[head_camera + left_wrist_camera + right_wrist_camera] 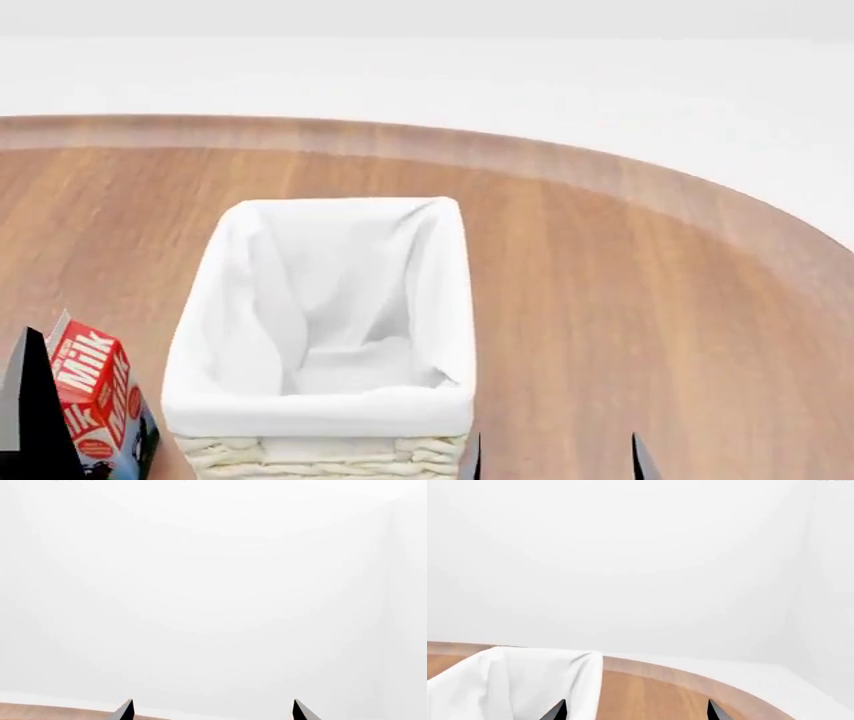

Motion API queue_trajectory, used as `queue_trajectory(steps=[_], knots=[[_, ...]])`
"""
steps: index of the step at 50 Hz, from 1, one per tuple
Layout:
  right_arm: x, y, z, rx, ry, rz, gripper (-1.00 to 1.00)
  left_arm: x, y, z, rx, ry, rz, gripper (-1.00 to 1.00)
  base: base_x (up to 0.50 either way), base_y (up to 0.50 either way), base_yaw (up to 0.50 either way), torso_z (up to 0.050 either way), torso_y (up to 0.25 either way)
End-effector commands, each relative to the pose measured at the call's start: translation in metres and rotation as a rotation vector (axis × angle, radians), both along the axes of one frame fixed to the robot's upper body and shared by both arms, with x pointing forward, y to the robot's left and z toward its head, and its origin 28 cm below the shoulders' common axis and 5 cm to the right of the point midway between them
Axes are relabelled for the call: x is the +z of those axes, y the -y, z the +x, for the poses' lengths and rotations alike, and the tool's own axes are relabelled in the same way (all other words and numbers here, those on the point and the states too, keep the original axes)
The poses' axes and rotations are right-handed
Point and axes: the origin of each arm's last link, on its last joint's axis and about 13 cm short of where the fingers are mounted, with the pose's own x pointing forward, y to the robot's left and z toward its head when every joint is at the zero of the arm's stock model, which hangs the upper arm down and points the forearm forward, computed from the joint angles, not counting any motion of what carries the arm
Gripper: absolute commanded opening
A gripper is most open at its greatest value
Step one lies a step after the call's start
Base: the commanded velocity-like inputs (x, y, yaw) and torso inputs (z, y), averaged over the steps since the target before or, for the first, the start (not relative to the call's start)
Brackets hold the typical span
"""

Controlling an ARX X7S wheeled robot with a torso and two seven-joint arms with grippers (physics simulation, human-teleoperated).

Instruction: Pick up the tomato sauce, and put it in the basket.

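Both my pincers, left [212, 711] and right [554, 458], hang released; the basket [327, 405] waits, the can probably out of view.

In front of me is a round wooden table [627, 260], its brown grain running away from me and its curved edge meeting a white floor beyond. The cream wicker basket [327, 455] stands on it, its white cloth lining [334, 300] folded over the rim. Just beside the basket, on my left, a red milk carton [94, 395] stands on the wood.
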Motion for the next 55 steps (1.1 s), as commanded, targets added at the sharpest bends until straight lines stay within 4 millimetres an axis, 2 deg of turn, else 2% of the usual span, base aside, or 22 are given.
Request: queue_trajectory(steps=[1, 9, 23, 27, 55], knots=[[-0.0002, 0.0014, 0.0003, -0.026, -0.001, 0.007, 1.0, -0.0009, 0.0003, 0.0, -0.001, -0.002, 0.001, 1.0, 0.0, 0.0, 0.0, 0.0, 0.0], [0.0002, 0.0025, -0.0011, -0.034, 0.014, 0.004, 1.0, 0.0012, 0.0, -0.0004, 0.0, -0.002, 0.001, 1.0, 0.0, 0.0, 0.0, 0.0, 0.0], [0.0005, 0.0016, -0.0008, -0.025, 0.015, 0.017, 1.0, 0.0003, -0.0001, -0.0004, -0.002, -0.008, -0.014, 1.0, 0.0, 0.0, 0.49, 0.0, 0.0], [-0.0001, 0.0012, -0.0007, -0.018, 0.005, 0.009, 1.0, 0.0007, 0.0, -0.0011, -0.017, -0.016, -0.018, 1.0, -0.01, 0.08, 0.0, 0.0, 0.0], [0.0003, 0.0001, -0.0007, -0.006, -0.011, -0.005, 1.0, -0.0003, -0.0015, -0.0026, -0.048, -0.03, -0.033, 1.0, 0.0, 0.0, 0.0, 0.049, 0.0]])
